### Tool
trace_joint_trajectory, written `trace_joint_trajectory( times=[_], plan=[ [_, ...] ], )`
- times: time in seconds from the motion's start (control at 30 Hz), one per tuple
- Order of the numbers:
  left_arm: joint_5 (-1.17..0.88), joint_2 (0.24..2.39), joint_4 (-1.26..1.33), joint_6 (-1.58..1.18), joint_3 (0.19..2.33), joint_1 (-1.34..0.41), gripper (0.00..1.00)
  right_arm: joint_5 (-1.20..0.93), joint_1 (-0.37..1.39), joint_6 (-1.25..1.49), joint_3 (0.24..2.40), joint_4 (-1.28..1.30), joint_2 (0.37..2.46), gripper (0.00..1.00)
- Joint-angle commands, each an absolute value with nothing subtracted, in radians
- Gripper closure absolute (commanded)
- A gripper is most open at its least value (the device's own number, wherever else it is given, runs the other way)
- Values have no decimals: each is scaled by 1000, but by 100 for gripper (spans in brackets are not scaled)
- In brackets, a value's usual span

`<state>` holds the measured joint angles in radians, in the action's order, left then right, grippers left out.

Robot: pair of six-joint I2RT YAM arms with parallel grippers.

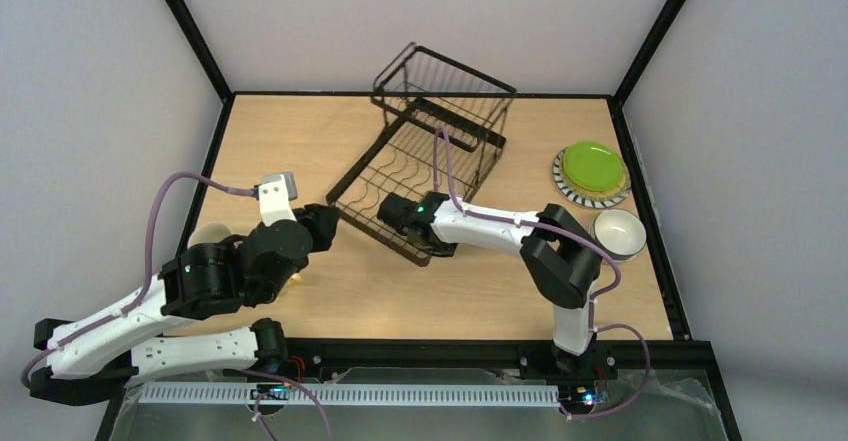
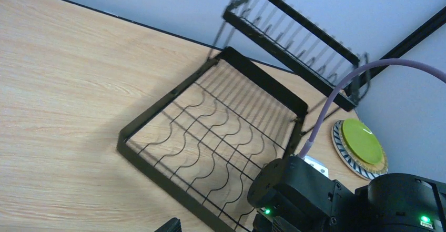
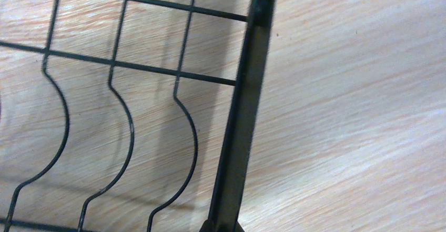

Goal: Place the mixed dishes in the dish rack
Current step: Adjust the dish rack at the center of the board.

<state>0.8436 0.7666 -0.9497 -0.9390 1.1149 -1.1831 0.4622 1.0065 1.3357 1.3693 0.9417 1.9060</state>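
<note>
The left hand (image 1: 325, 223) hangs released and empty at the near left corner of the dish rack (image 1: 400, 176), with a cream mug (image 1: 210, 233) half hidden under its arm. The right hand (image 1: 392, 211) looks clenched on the rack's right side rim bar. A pull there could drag or tip the light wire frame, or swing it into the left hand. At the right stands a bowl, empty. Farther back, the lime green plate (image 1: 592, 164) tops a stack. The rack holds nothing; the dishes sit on the worktop (image 1: 480, 291).
</note>
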Motion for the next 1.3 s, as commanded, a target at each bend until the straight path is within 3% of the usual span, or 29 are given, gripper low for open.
trace_joint_trajectory(
  times=[0.0, 0.63, 0.97, 1.27],
  plan=[
    [878, 777, -971, -956, 1103, -1175, 1, 488, 1034, 1048, 1309, 994, 1895, 100],
    [857, 808, -973, -1002, 1118, -1174, 1, 628, 1019, 892, 1113, 1134, 1630, 100],
    [830, 823, -965, -1022, 1106, -1174, 1, 478, 858, 599, 976, 896, 1418, 100],
    [820, 840, -955, -1025, 1104, -1174, 1, 356, 792, 474, 1005, 811, 1527, 100]
  ],
)
